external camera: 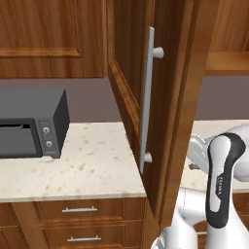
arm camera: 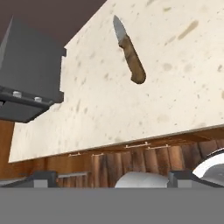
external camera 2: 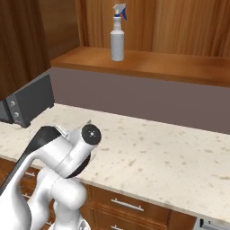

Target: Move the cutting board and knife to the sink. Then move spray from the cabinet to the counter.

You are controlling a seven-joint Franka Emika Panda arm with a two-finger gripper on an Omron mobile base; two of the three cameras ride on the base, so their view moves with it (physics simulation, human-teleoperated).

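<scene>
Cabinet: reddish-brown door stands swung open toward the camera, edge-on, its long vertical silver bar handle facing left. Counter: beige speckled stone. A dark grey toaster oven sits at the left end against the back wall, with two knobs on its front right. Two brown drawers with short silver handles lie under the front edge. White arm rises at the lower right.

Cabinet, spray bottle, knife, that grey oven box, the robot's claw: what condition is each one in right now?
cabinet door: swung open
spray: upright on the cabinet shelf
knife: flat on the counter, untouched
toaster oven: door closed
drawers: shut
gripper: open, empty
</scene>
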